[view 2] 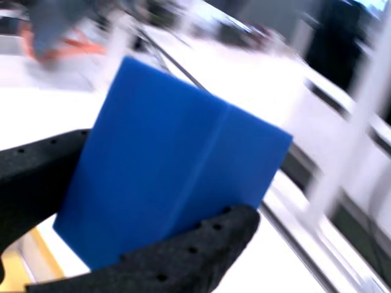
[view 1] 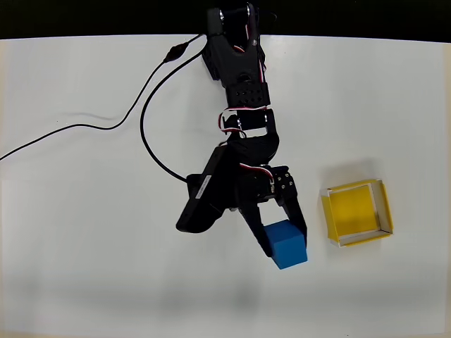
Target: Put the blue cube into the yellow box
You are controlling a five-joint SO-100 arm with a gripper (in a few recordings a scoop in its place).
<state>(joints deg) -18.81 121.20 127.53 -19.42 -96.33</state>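
Overhead view: the black pincer (view 1: 283, 236) is clamped on the blue cube (view 1: 289, 246) at lower centre; the yellow box (view 1: 356, 211) sits apart at right on the white surface (view 1: 84, 232). No writing is readable.

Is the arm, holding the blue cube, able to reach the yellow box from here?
Probably yes: the blue cube is clamped in the jaws, and bare table separates it from the yellow box.

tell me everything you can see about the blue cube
The blue cube is a small, solid, bright-blue block with plain matte faces and sharp edges. It sits between the black fingers of the pincer, which is shut on it. In the wrist view it looks tilted, one edge facing the camera. In the overhead view it lies left of the yellow box, apart from it.
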